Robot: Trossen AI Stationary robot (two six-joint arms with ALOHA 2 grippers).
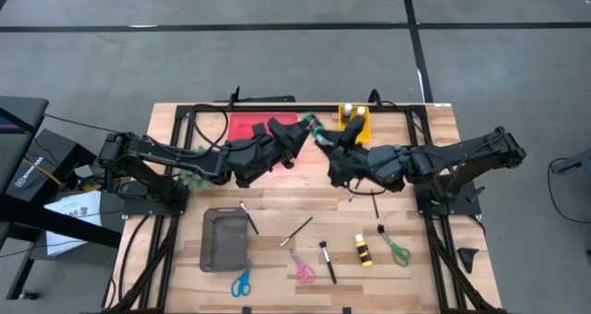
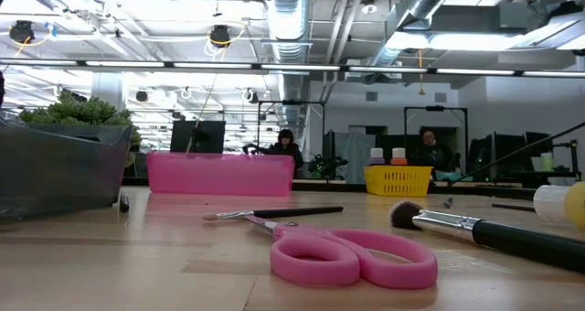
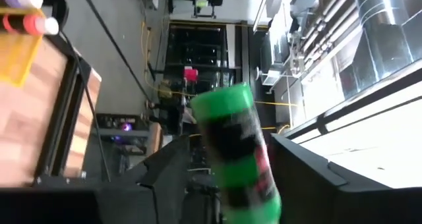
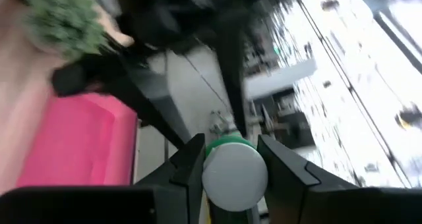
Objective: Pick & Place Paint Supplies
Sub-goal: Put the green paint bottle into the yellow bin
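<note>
A green paint bottle [image 1: 313,126] with a black label hangs high over the far middle of the table, between my two grippers. My right gripper [image 4: 234,165] comes from the right and is shut on the bottle's white-capped end [image 4: 235,174]. My left gripper [image 3: 231,178] comes from the left and is open. Its fingers stand on either side of the bottle's body [image 3: 234,151], with narrow gaps showing. On the near part of the table lie a yellow bottle [image 1: 363,250] and three brushes [image 1: 249,218] [image 1: 297,231] [image 1: 327,261]. My right gripper pinches the green bottle between its two fingers at the capped end [image 4: 227,145], one finger [image 4: 188,168] on each side. The fingers come about level from the table's right, and the white cap faces back toward the wrist. The bottle is lifted clear of the table.
A yellow basket [image 1: 356,122] with bottles and a pink tray [image 1: 249,126] stand at the far edge, below the grippers. A grey bin [image 1: 224,240] stands near left. Blue [image 1: 241,283], pink [image 1: 302,269] and green [image 1: 398,251] scissors lie near the front. A fuzzy green tuft [image 1: 190,177] sits by the left arm.
</note>
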